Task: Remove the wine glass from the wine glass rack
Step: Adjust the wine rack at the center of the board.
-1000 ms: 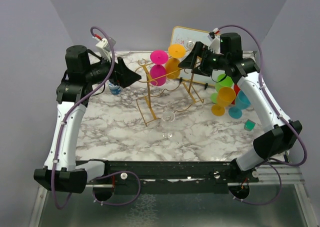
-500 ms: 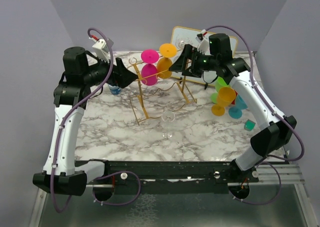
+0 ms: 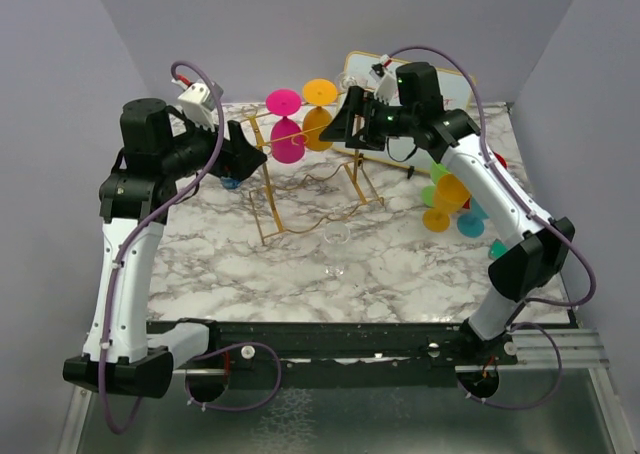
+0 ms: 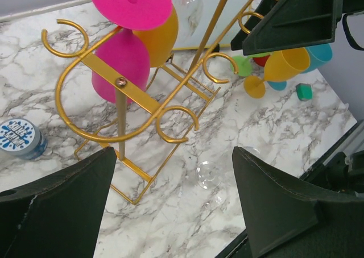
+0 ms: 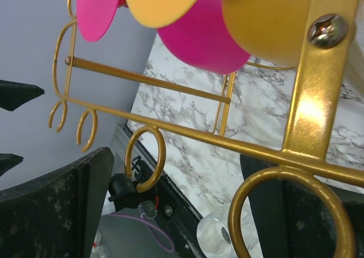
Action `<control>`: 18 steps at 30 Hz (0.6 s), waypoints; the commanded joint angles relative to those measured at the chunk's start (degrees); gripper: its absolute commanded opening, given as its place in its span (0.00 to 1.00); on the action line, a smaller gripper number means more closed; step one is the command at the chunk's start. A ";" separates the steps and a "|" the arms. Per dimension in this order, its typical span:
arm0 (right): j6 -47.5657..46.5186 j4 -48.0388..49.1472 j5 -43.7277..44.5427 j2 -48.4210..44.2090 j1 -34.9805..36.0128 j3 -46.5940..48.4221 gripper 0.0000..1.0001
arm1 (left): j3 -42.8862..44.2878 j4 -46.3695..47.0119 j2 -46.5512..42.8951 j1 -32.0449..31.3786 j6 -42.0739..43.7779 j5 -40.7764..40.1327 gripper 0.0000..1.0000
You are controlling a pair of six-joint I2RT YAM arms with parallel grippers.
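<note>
The gold wire wine glass rack (image 3: 300, 179) stands mid-table between both arms. A pink wine glass (image 3: 287, 139) and an orange wine glass (image 3: 318, 122) hang upside down from its top rails. They also show in the left wrist view, pink (image 4: 122, 53) and orange (image 4: 162, 33), with a clear glass (image 4: 187, 5) behind them. My left gripper (image 3: 256, 156) is open and empty just left of the rack (image 4: 128, 93). My right gripper (image 3: 340, 129) is open at the rack's right end. The rack's top bar (image 5: 187, 130) crosses between its fingers. I cannot tell if they touch.
A clear wine glass (image 3: 338, 236) stands on the marble in front of the rack, seen too in the left wrist view (image 4: 209, 174). A stack of coloured plastic glasses (image 3: 450, 194) sits at the right, a teal cube (image 3: 497, 249) near it. A blue tin (image 3: 230, 181) and a whiteboard (image 3: 365, 74) are at the back.
The rack with its pink and orange glasses has shifted left across the table. Both grippers have moved left with it.
</note>
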 commanded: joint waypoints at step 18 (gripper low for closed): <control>0.38 -0.86 9.77 -5.73 2.25 -5.28 1.00 | 1.96 -4.72 -2.96 -0.33 2.57 -7.28 0.94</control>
